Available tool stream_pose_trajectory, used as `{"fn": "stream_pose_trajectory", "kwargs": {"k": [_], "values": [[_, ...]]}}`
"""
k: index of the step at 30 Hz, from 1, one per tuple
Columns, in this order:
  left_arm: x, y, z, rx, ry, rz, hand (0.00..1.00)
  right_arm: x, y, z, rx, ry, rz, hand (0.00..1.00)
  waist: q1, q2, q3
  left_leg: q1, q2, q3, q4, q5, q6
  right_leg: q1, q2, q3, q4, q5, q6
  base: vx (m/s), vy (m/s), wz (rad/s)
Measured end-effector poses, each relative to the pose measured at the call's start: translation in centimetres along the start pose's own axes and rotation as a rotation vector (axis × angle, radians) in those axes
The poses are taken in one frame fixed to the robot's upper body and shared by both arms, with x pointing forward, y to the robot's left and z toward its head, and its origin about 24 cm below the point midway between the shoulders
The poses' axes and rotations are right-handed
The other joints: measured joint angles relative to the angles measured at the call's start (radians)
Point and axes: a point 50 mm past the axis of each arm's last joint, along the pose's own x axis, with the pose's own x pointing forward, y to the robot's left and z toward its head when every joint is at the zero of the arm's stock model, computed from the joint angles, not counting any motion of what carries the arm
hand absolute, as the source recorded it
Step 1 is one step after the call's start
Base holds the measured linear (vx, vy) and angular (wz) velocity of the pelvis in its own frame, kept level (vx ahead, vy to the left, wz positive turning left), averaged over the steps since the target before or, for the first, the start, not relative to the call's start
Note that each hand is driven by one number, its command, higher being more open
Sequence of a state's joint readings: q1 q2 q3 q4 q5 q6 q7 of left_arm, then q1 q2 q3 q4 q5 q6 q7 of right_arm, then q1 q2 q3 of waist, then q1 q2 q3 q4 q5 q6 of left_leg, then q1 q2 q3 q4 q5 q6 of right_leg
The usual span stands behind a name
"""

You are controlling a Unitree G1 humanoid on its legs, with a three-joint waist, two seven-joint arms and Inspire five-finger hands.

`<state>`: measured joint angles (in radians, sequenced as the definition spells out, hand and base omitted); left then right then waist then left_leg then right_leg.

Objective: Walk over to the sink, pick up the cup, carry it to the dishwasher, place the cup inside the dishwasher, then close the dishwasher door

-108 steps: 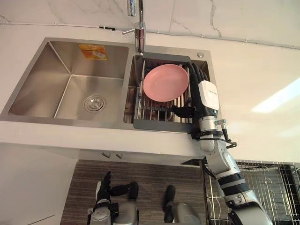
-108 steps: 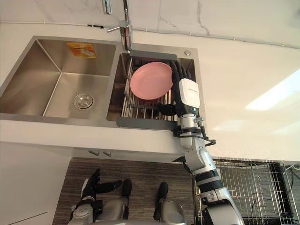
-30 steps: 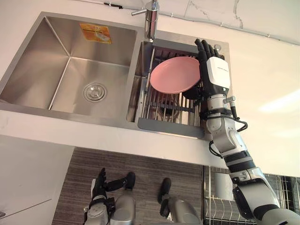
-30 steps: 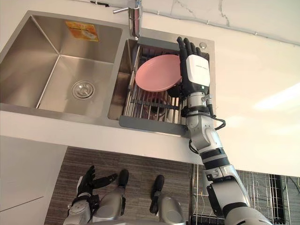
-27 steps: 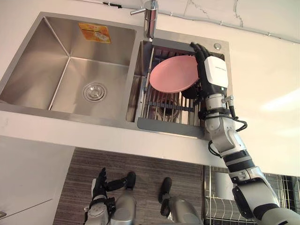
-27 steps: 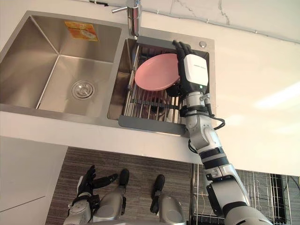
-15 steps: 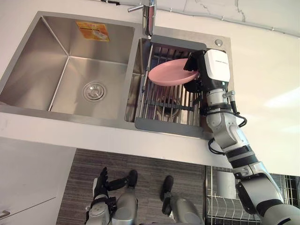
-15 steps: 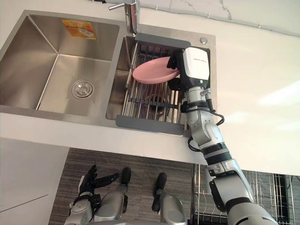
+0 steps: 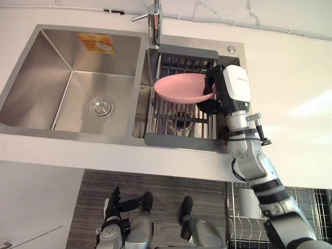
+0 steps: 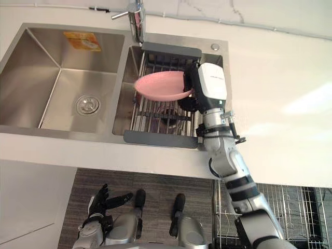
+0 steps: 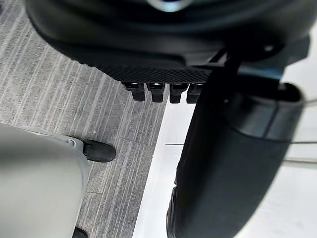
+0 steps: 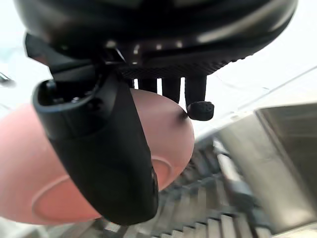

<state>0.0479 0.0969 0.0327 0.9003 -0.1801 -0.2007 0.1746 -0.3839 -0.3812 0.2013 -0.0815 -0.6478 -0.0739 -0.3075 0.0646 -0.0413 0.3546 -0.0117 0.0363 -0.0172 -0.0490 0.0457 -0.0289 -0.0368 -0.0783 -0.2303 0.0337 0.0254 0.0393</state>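
A pink plate [image 9: 179,87] hangs tilted above the wire drying rack [image 9: 179,139] in the sink's right basin. My right hand [image 9: 233,91] is shut on the plate's right rim. In the right wrist view its thumb [image 12: 109,163] lies across the plate's underside [image 12: 171,136] and the fingers curl over the far edge. I see no cup. My left hand [image 9: 111,205] hangs low by the floor, open, with straight fingers [image 11: 158,91].
The empty left basin [image 9: 78,98] has a round drain. The faucet [image 9: 154,21] stands behind the divider between the basins. White counter [image 9: 290,78] runs to the right. A wire dishwasher rack [image 10: 295,207] shows below the counter at the lower right.
My right hand's fingers have curled onto the plate's rim. The plate has gone from lying nearly flat on the rack to tilted and lifted. The camera has shifted slightly.
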Motion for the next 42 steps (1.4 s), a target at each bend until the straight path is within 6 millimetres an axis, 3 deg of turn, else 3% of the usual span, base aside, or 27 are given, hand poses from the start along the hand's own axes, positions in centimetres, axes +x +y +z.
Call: {"fn": "stream_pose_trajectory", "kwargs": {"k": [7,17,24,29,35,38,39,40,41,42], "values": [[-0.2,0.2,-1.1,0.04,0.052,-0.005,1.0,-2.5,-1.0,2.7,0.12,-0.09,-0.043,0.0,-0.033,-0.003,-0.038,0.055,0.0,0.039,-0.016,-0.01,0.004,0.031,0.002,0.04,-0.007,-0.001,0.001,-0.01,0.007,-0.17],[-0.5,0.2,-2.5,0.106,0.106,-0.022,1.0,-6.0,-2.6,1.4,0.153,0.038,-0.103,0.0,-0.074,-0.003,-0.099,0.098,0.004,0.058,-0.022,-0.012,0.002,0.065,0.008,0.062,-0.018,0.0,0.001,-0.01,-0.006,-0.06],[-0.7,0.0,-2.9,0.162,0.115,-0.058,1.0,-7.6,-3.3,1.8,0.17,0.066,-0.132,0.0,-0.087,0.001,-0.113,0.13,0.008,0.086,-0.023,-0.018,-0.001,0.087,0.014,0.088,-0.024,0.004,0.002,-0.03,-0.006,-0.11],[-0.9,-0.1,-3.4,0.183,0.134,-0.068,1.0,-8.0,-4.0,1.4,0.148,0.083,-0.157,0.0,-0.104,0.008,-0.132,0.133,0.011,0.108,-0.025,-0.026,-0.006,0.076,0.019,0.112,-0.021,0.004,0.001,-0.01,-0.002,-0.12],[-0.9,-0.1,-3.4,0.171,0.132,-0.065,1.0,-7.5,-3.9,1.9,0.162,0.053,-0.16,0.0,-0.104,0.018,-0.14,0.059,0.002,0.153,0.113,-0.103,0.0,-0.039,0.042,0.262,0.037,0.02,0.002,-0.02,0.022,-0.76],[-0.9,-0.1,-3.4,0.168,0.128,-0.062,1.0,-6.4,-3.2,2.8,0.195,-0.004,-0.153,0.0,-0.107,0.018,-0.137,0.041,0.004,0.239,0.182,-0.16,0.013,-0.092,0.065,0.39,0.048,0.06,0.015,-0.03,0.061,-1.39],[-0.9,0.0,-3.3,0.168,0.122,-0.061,1.0,-6.3,-3.2,2.8,0.195,-0.006,-0.153,0.0,-0.108,0.016,-0.136,0.029,0.012,0.28,0.218,-0.182,0.018,-0.118,0.064,0.383,0.051,0.067,0.015,-0.09,0.066,-1.27],[-0.9,0.0,-3.2,0.167,0.121,-0.059,1.0,-6.3,-3.2,2.7,0.193,-0.005,-0.152,0.0,-0.108,0.013,-0.134,0.023,0.014,0.301,0.236,-0.19,0.024,-0.126,0.053,0.37,0.051,0.052,-0.004,-0.11,0.063,-0.95],[-0.8,0.1,-3.1,0.151,0.117,-0.049,1.0,-6.3,-3.2,2.6,0.187,0.001,-0.151,0.0,-0.112,0.015,-0.124,0.017,0.022,0.328,0.256,-0.194,0.032,-0.137,0.028,0.286,0.074,0.015,-0.044,-0.09,0.045,-0.68],[-0.8,0.2,-3.0,0.133,0.117,-0.031,1.0,-6.2,-3.0,2.4,0.185,0.008,-0.147,0.0,-0.108,0.016,-0.11,0.021,0.035,0.35,0.264,-0.197,0.035,-0.173,-0.013,0.174,0.205,-0.033,-0.067,-0.08,0.039,-0.53]]}}
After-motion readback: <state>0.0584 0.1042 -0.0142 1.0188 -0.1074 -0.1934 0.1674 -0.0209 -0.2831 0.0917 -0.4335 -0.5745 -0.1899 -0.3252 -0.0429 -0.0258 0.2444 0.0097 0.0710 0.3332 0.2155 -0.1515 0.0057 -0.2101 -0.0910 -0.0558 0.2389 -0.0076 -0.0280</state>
